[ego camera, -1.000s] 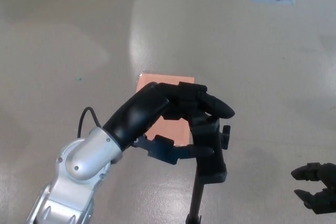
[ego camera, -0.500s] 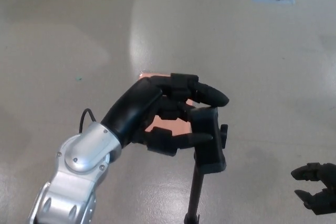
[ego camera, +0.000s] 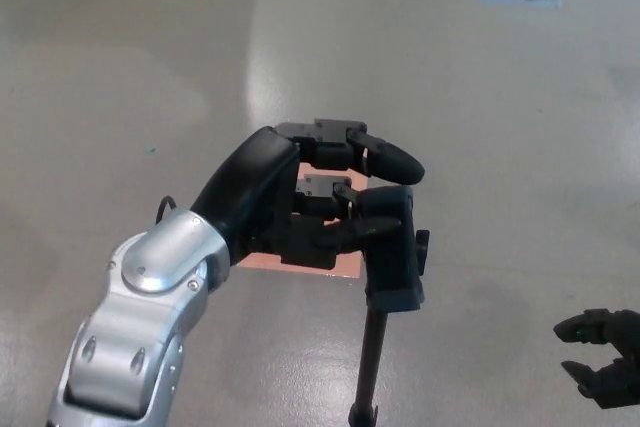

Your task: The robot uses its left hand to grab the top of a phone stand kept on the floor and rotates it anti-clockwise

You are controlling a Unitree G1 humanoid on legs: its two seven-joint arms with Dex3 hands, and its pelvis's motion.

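Head view: left hand (ego camera: 320,197) fingers (ego camera: 385,159) curl loosely around the phone stand (ego camera: 392,257) top; a slack grip could slip while turning.

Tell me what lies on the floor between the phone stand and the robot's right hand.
Nothing. In the head view the stretch of grey floor between the phone stand and the right hand is bare, apart from faint sheen and scuffs.

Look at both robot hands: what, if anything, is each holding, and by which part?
The left hand grips the phone stand by its top clamp, fingers wrapped over its upper end. The right hand holds nothing.
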